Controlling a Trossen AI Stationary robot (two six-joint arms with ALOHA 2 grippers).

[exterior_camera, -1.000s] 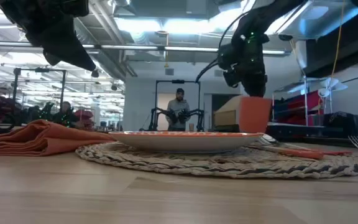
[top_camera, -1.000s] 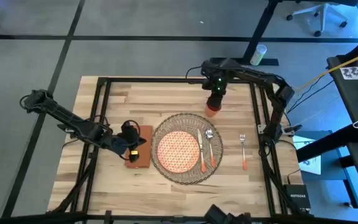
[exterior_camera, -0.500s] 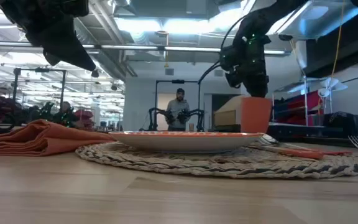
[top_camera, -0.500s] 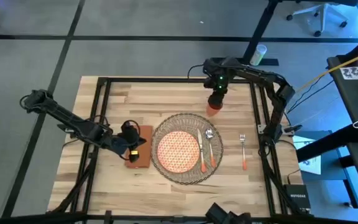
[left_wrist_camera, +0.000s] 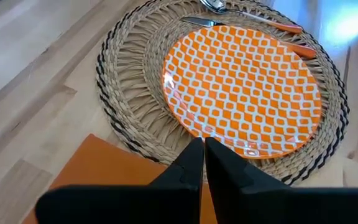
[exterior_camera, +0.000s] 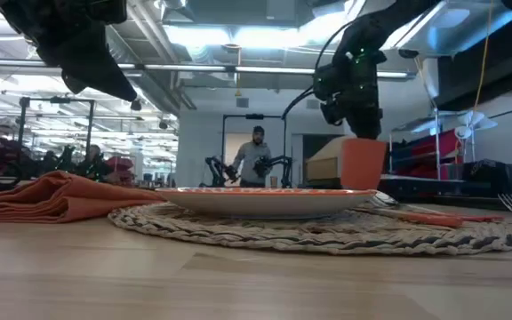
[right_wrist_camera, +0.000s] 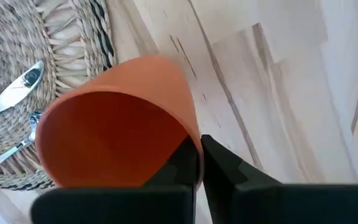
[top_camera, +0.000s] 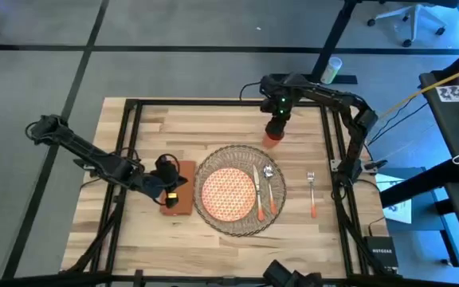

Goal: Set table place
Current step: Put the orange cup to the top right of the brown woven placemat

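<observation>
Wooden table below, your cup hangs just beyond the placemat, rim pinched by the right gripper. Lower it level, then release. Left gripper, clenched, waits over the napkin.

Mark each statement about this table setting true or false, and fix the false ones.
1. The right gripper pinches the rim of the orange cup. True.
2. The fork lies on the placemat. False: it lies on the bare table, right of the placemat.
3. The knife and spoon lie on the placemat beside the plate. True.
4. The left gripper is wide open. False: its fingers are shut, above the napkin.
</observation>
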